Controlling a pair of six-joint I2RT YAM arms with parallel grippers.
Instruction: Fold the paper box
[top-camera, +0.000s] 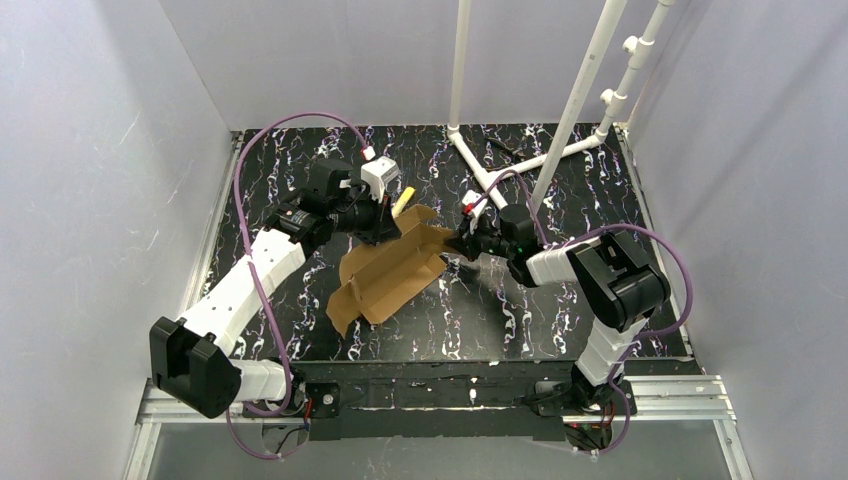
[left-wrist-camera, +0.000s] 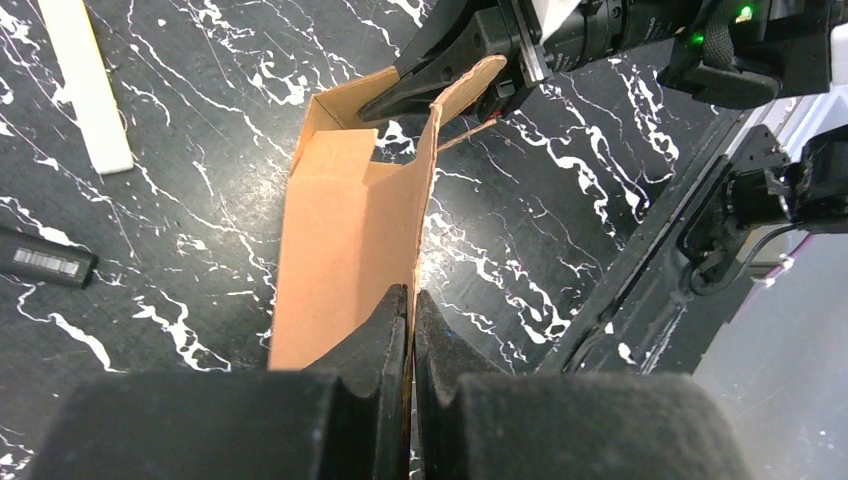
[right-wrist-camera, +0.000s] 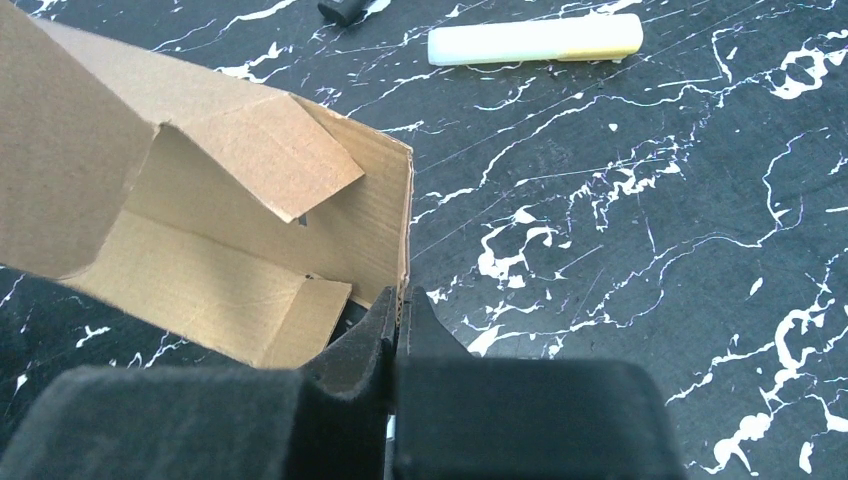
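on the black marbled table (top-camera: 560, 300), left tool (left-wrist-camera: 411, 300) and right tool (right-wrist-camera: 400, 298) clamp the half-folded brown paper box (top-camera: 395, 275).

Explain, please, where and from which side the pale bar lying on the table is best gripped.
Take the bar at its middle, from straight above, jaws across its narrow width, I would say: it lies flat on the table, long and slim, both long sides free, apart from the box.
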